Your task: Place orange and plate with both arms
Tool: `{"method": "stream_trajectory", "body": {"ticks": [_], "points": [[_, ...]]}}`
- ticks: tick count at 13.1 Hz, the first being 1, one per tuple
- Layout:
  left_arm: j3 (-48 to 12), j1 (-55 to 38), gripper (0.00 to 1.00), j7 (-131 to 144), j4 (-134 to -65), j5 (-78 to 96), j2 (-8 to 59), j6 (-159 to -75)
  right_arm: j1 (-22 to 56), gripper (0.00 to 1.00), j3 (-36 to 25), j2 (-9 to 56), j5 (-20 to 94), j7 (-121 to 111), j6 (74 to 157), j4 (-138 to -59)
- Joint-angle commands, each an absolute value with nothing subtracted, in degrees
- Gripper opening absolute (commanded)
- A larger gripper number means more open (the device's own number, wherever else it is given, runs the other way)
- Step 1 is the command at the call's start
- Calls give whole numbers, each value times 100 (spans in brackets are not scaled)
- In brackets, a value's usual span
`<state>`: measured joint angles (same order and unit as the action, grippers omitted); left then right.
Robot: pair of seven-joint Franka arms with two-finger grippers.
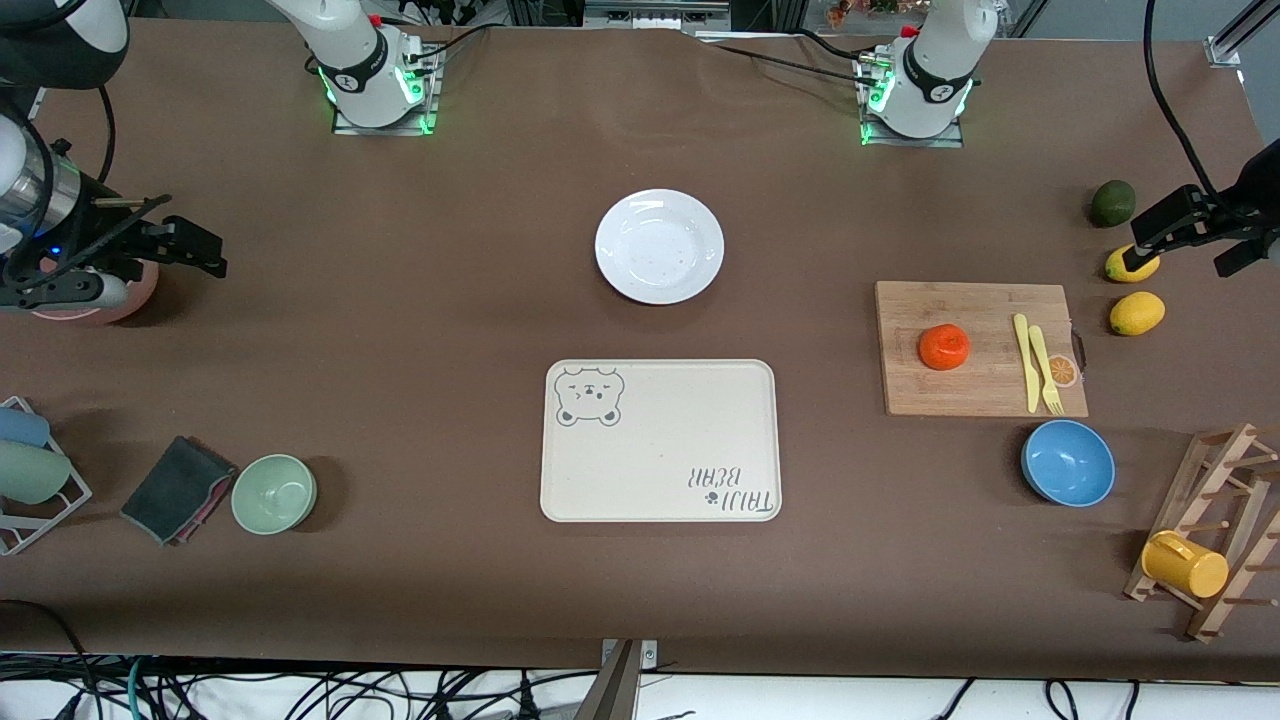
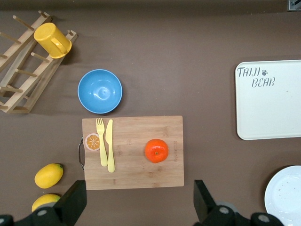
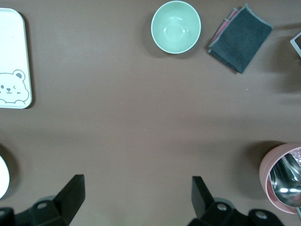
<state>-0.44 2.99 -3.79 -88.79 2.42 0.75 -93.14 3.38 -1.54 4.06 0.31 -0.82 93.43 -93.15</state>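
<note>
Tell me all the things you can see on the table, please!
orange: 1, orange-red, on the cutting board
plate: 1, white, mid-table, farther from the front camera than the tray
tray: 1, cream, bear drawing
cutting board: 1, wooden
knife and fork: 2, yellow, on the board
blue bowl: 1, nearer than the board
lemons: 2, yellow
green fruit: 1, dark
yellow mug: 1, on the wooden rack
green bowl: 1, pale
cloth: 1, dark grey
pink cup: 1
left gripper: open, waiting high above the table
right gripper: open, high above the table
</note>
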Motion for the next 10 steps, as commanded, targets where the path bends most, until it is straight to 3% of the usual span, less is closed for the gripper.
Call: {"method": "stream_trajectory", "body": {"ticks": [1,10], "points": [[-18,325,100,-527,-8886,141,44,-8968,237,100,-35,272,88,-88,9343,-9440],[-9,554,100,-510,-8903,141,44,-8701,264,100,-35,290,26,-97,9211,-9387]]}}
